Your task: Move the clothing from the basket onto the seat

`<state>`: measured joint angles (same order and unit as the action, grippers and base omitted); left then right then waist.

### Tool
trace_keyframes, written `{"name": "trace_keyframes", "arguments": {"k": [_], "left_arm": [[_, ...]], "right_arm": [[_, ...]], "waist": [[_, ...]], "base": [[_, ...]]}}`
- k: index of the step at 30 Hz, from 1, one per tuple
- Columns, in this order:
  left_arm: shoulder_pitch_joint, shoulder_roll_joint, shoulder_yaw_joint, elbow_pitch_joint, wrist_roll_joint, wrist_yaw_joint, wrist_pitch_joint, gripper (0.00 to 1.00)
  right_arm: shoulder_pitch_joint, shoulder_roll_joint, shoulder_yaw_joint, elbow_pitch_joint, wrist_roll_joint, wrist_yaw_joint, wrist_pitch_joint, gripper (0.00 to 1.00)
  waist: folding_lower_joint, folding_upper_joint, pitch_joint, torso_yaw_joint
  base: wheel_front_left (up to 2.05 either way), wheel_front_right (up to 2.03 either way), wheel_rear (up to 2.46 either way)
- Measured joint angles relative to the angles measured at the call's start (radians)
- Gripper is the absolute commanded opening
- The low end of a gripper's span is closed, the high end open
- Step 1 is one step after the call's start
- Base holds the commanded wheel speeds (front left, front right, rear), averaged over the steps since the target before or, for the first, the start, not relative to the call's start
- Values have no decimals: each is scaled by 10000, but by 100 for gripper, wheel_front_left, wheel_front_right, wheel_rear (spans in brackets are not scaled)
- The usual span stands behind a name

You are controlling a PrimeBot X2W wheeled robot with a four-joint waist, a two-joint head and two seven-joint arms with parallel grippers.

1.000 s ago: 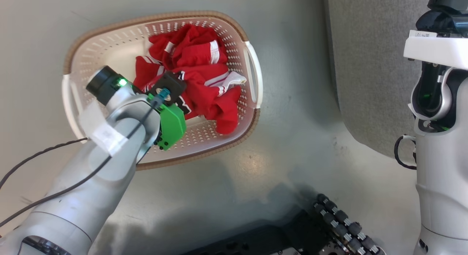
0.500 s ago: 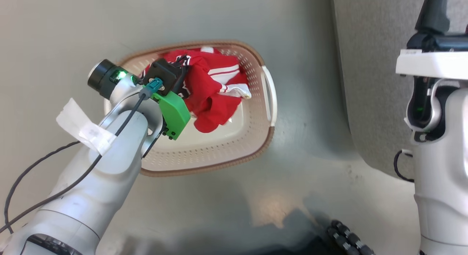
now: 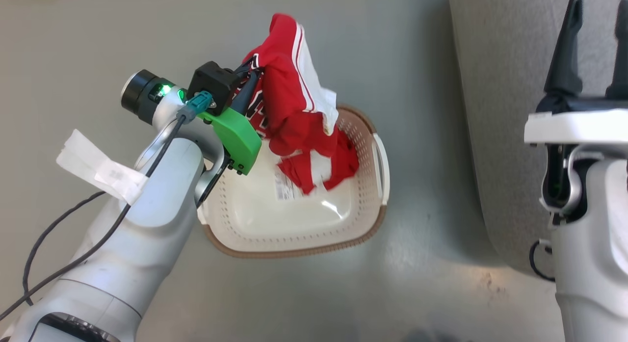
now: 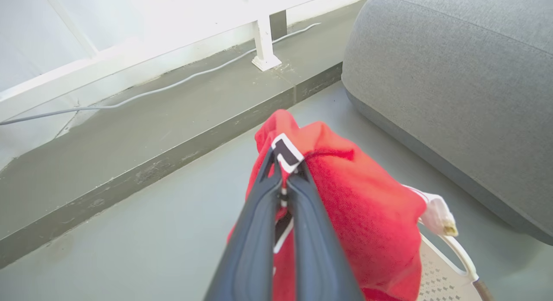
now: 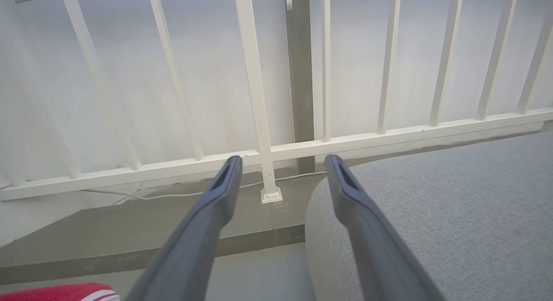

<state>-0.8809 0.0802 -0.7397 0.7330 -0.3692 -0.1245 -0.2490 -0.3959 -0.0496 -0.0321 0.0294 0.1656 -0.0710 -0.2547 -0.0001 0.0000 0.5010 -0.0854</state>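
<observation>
Red sports clothing (image 3: 284, 111) with white stripes hangs from the clenched left gripper (image 4: 285, 165).
Its two dark fingers are pressed together on a fold of the bunched garments. The bundle is raised over the far rim of the oval cream perforated plastic basket (image 3: 255, 229), and its lower folds dangle inside near the label sticker (image 3: 284, 190). The right gripper (image 5: 281, 160) stands spread wide and empty by the large grey fabric seat (image 3: 500, 87). Half a second ago the bundle sat lower, draped in the basket; now the basket's floor lies mostly bare.
</observation>
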Motion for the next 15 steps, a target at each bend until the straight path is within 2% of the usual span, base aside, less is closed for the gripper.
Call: {"name": "trace_keyframes", "arguments": {"k": [6, 15], "left_arm": [[59, -98, 272, -100, -320, 17, -2, 0], [430, -222, 552, -311, -493, 27, -25, 0]], "right_arm": [[485, 0, -105, 230, -79, 10, 0, 100], [1250, 12, 54, 746, -98, 314, 0, 100]], "waist": [[0, 0, -728, 189], [0, 0, -2043, 418]], "base": [[0, 0, 0], [0, 0, 0]]}}
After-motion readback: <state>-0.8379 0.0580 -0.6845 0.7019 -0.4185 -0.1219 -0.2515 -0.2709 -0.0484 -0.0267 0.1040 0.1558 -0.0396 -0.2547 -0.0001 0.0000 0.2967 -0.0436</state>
